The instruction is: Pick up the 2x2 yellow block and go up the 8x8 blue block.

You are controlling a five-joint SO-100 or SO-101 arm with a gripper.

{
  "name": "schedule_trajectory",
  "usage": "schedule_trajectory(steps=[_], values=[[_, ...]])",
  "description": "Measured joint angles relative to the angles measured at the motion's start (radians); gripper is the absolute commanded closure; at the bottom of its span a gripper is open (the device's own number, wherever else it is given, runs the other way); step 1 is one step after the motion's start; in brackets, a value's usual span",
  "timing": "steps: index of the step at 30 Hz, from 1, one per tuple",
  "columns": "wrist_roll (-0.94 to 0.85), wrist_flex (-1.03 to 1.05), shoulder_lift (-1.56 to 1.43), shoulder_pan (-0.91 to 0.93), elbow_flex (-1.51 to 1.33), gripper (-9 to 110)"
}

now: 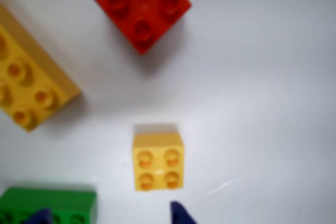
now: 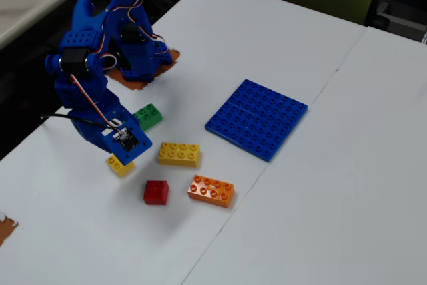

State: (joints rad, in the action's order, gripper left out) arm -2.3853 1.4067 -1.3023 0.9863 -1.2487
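On the white table [image 2: 320,185], the small yellow block [image 1: 157,162] sits on its own, right under the blue arm's gripper [image 1: 110,214]. In the wrist view two blue fingertips [image 1: 181,214] poke in at the bottom, spread apart with nothing between them. The big blue plate [image 2: 257,118] lies well off to the right in the fixed view, past the longer yellow brick [image 2: 179,154].
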Motion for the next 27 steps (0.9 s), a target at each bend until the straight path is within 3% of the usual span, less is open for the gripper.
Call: schedule_trajectory(steps=[16, 27], values=[[-0.133, -0.086, 0.137, 0.074, 0.014, 75], [-0.109, -0.135, 0.184, 0.074, 0.018, 77]])
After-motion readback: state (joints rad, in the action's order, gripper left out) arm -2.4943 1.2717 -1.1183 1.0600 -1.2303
